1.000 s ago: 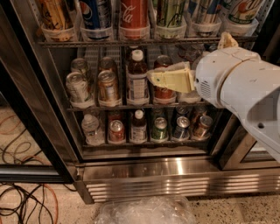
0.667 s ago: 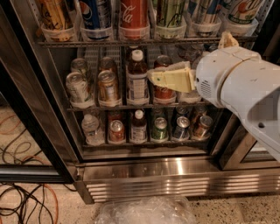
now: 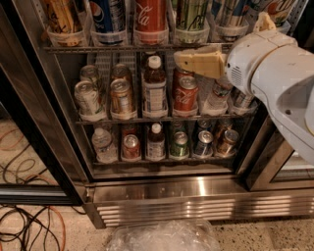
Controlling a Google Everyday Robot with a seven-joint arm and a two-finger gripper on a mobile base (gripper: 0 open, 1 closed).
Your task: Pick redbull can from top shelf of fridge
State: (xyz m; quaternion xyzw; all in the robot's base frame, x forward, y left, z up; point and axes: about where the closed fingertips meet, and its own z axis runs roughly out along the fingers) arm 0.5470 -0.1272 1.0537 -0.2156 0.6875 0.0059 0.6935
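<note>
The fridge (image 3: 162,196) stands open in front of me. Its top shelf (image 3: 122,49) carries a row of clear cup holders with tall cans. The can with blue and silver panels (image 3: 228,13), second from the right, looks like the redbull can; its top is cut off by the frame. To its left stand a green can (image 3: 191,14), a red Coca-Cola can (image 3: 150,17) and a Pepsi can (image 3: 109,14). My gripper (image 3: 184,60) points left just below the top shelf's front rail, under the green can and down-left of the redbull can. It holds nothing.
The middle rack (image 3: 162,119) holds short cans and bottles, and the bottom rack (image 3: 162,159) holds more. A dark door frame (image 3: 44,132) runs down the left. Cables (image 3: 29,230) lie on the floor at the left, and crumpled clear plastic (image 3: 162,238) at the front.
My gripper and arm have risen from in front of the middle rack's cans to just under the top shelf's rail.
</note>
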